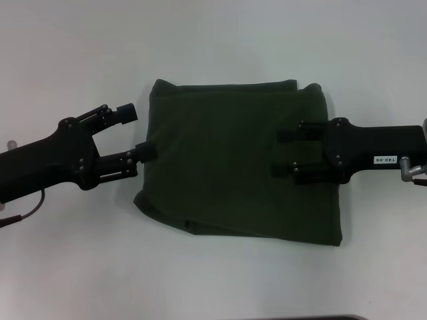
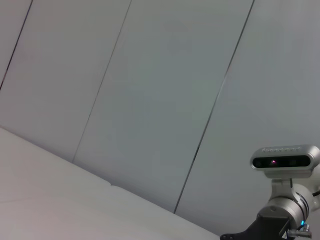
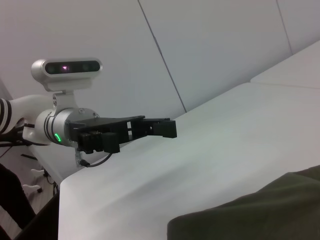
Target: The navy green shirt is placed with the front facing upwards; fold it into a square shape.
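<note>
Dark olive-green cotton shirt [image 1: 237,170] lies mid white bench [image 1: 213,40], folded to rough square, plain side up. Left pincer [image 1: 136,131] spread, empty, just beside left edge. Right pincer [image 1: 287,153] spread over right half, gripping nothing. Likely finishing: press flat, square uneven near edge, avoid dragging layers.

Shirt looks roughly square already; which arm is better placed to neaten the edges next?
Probably the right. The right gripper sits open over the folded dark olive-green cotton shirt, fingers pointing inward. The left gripper is open too, but mostly beside the shirt's left edge over the white table.
</note>
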Controlling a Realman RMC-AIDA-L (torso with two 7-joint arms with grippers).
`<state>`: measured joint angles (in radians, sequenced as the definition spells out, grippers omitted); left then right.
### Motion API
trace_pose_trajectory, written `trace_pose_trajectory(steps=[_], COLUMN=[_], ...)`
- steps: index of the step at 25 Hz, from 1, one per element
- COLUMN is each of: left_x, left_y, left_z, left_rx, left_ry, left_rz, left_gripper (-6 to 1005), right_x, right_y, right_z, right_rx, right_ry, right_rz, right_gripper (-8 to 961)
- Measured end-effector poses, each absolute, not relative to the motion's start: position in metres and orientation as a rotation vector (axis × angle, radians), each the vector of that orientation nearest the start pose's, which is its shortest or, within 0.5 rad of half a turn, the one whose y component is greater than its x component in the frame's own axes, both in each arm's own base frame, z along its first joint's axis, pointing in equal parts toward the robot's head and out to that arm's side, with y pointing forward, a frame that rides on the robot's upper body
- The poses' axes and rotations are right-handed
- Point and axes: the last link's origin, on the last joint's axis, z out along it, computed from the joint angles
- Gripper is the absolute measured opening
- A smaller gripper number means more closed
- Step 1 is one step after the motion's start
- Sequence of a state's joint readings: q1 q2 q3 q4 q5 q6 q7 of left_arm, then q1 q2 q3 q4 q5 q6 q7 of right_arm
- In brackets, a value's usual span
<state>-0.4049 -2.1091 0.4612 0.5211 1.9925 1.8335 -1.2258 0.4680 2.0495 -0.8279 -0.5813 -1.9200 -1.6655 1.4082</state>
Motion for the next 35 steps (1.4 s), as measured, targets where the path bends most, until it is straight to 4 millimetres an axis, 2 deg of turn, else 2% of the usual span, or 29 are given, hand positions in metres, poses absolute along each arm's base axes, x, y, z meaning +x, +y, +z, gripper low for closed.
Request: trace_pose_trajectory(steps=[16,19,24,35], left_x=[-0.282,-0.284,-0.281,-0.291], left_y=[0.263,0.266,0.269,0.263], left_z=[-0.005,-0.013,-0.038,-0.047], left_rx=[-2.628,-2.634,-2.698,-2.696], left_ry=[-0.705,-0.727,-0.751,-0.793], left_rz=[-1.103,-1.047,-0.926,-0.845], left_gripper=[887,886,884,880], right_x=[0.267,0.267,0.267,0.268], right_y=[0.296,0.296,0.297,0.296], right_z=[-0.015,-0.016,-0.016,-0.016], right_rx=[-2.864,-2.861,-2.850,-2.840], right_ry=[0.747,0.747,0.755,0.768], right_rz=[0.784,0.783,0.791,0.800], right_gripper=[833,833,832,834])
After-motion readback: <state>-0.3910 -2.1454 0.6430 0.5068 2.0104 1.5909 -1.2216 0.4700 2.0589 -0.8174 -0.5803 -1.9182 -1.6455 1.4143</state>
